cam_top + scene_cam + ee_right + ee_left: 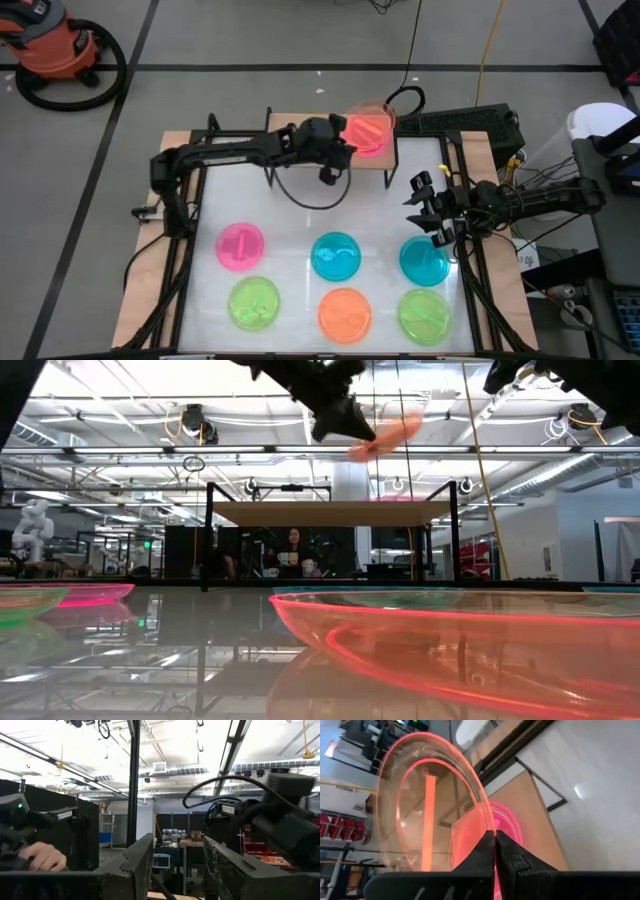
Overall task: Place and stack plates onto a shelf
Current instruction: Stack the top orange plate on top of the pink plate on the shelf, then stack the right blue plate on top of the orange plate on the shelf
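Only one text can be read: the white word "TROSSEN" on a dark arm part (67,816) in the right wrist view. The plates and the shelf carry no label that can be read, and no other view shows legible text.

Shelf (310,128) partly hidden under left arm; held orange plate (385,438) motion-blurred.
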Controlling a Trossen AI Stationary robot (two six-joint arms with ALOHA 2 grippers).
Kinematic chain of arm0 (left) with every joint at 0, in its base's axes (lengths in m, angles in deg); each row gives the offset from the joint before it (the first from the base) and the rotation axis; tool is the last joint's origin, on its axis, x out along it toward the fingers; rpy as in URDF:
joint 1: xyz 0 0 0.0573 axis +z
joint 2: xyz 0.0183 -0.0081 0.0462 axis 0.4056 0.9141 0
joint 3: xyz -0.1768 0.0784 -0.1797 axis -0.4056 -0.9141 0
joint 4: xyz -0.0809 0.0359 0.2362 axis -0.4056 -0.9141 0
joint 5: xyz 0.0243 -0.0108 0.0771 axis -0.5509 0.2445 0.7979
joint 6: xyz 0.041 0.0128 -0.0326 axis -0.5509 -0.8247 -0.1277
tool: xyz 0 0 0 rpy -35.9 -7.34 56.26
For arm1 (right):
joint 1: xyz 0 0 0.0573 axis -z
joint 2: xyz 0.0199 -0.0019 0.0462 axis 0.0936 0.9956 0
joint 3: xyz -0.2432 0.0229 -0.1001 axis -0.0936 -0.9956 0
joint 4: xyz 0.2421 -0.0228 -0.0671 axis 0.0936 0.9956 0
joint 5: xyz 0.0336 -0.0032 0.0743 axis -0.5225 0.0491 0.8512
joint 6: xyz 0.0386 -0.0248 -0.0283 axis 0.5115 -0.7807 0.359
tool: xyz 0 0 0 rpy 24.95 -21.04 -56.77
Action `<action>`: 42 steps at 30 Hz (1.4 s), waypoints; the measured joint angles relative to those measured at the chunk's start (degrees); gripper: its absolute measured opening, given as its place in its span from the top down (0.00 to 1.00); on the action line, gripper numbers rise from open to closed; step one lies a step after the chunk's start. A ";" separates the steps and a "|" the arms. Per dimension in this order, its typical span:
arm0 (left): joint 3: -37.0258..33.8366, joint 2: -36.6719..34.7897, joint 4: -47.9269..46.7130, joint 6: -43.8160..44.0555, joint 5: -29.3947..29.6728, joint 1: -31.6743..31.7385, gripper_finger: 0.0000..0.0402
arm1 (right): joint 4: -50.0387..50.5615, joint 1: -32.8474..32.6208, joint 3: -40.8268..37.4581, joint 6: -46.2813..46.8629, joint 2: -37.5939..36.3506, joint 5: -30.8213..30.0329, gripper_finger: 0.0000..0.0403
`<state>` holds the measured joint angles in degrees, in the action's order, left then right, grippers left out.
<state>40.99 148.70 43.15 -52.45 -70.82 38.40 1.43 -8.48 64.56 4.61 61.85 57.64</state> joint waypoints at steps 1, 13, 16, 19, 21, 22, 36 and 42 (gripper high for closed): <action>0.80 1.13 -0.27 -0.83 -0.01 0.33 1.00 | 0.05 0.00 0.00 0.09 0.00 0.00 0.61; 2.17 6.56 -0.84 -1.26 0.05 2.64 0.99 | 0.07 0.00 0.00 1.89 -0.02 1.49 0.61; 2.22 6.47 -0.69 -1.07 0.03 2.39 0.95 | 0.07 0.00 0.00 1.44 -0.02 1.47 0.61; 2.22 6.49 -0.84 -0.31 0.01 2.41 0.90 | 0.04 0.00 0.00 1.35 -0.02 1.45 0.61; 2.22 6.50 -0.78 0.89 0.04 2.47 0.88 | 0.04 0.00 0.00 1.33 -0.04 1.44 0.61; 2.22 6.75 -0.59 1.08 0.05 2.50 0.87 | 0.09 0.00 0.00 1.31 -0.04 1.44 0.61; 2.22 6.95 0.27 2.05 3.38 2.10 0.74 | 0.89 0.00 -0.01 1.43 -0.04 1.38 0.61; 2.19 2.44 -0.08 4.98 8.48 -0.35 0.61 | 2.13 0.00 0.00 1.31 -0.04 1.32 0.61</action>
<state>43.19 151.15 43.08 -47.47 -62.34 38.05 3.56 -8.48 64.56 5.92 61.80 58.97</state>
